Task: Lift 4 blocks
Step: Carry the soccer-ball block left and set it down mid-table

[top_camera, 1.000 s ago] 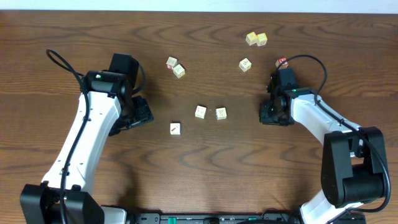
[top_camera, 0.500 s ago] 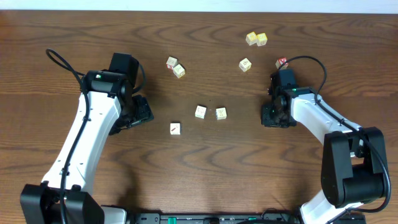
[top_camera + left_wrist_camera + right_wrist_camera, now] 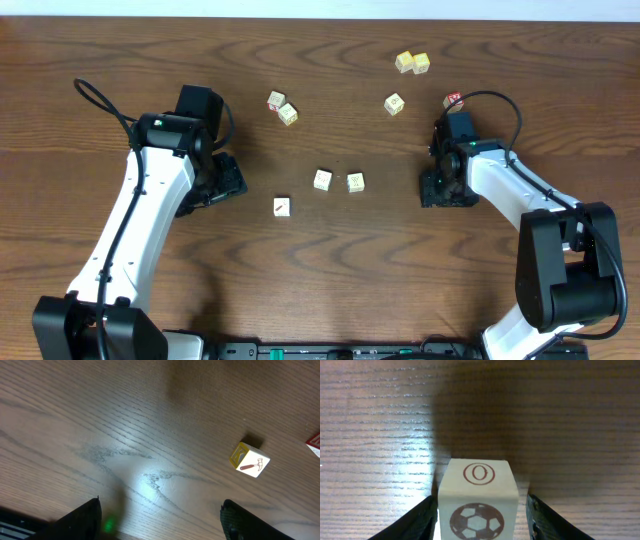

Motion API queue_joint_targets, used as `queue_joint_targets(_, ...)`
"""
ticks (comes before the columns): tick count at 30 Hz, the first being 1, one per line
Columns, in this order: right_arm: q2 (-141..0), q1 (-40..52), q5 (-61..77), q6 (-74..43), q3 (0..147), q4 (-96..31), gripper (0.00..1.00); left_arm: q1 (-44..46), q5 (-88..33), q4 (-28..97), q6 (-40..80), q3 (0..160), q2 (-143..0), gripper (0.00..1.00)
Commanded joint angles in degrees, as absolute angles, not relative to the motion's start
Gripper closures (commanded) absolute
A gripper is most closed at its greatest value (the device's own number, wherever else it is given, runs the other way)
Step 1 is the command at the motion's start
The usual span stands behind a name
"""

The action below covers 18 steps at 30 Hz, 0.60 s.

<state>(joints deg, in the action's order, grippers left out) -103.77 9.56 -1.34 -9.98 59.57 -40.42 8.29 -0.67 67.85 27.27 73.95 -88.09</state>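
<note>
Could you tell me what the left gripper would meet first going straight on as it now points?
The left gripper, open, faces only bare table down its middle. The hammer block lies well off to the side, clear of both fingers, which would meet the table first; depth is unclear.

Overhead view: straight down, far, whole brown wooden desk (image 3: 330, 290) in frame. Left wrist view: steep down, near desk. Right wrist view: very near, low. All three share desk surface.
</note>
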Motion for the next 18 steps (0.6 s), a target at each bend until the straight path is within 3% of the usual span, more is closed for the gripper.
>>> queue_joint_targets(1,-104.47,9.85,-2.02,-9.80,65.21,-44.86,0.42,8.16,0.49,67.99,28.42,73.23,-87.99,0.24)
queue_joint_targets(5,-104.47,9.85,-0.84,-9.78,71.77,-51.72,0.39,8.16,0.47,67.99,28.42,73.23,-87.99,0.24)
queue_joint_targets(9,-104.47,10.37,11.29,-9.54,81.28,-59.83,0.38,8.16,0.49,67.79,28.40,73.23,-87.99,0.24)
queue_joint_targets(13,-104.49,13.74,20.03,-9.76,81.84,-58.43,0.32,8.16,0.47,66.96,28.42,73.23,-87.99,0.24)
queue_joint_targets(18,-104.86,22.37,12.34,-15.16,78.96,-51.51,0.28,8.16,0.47,66.76,28.42,73.23,-87.99,0.24)
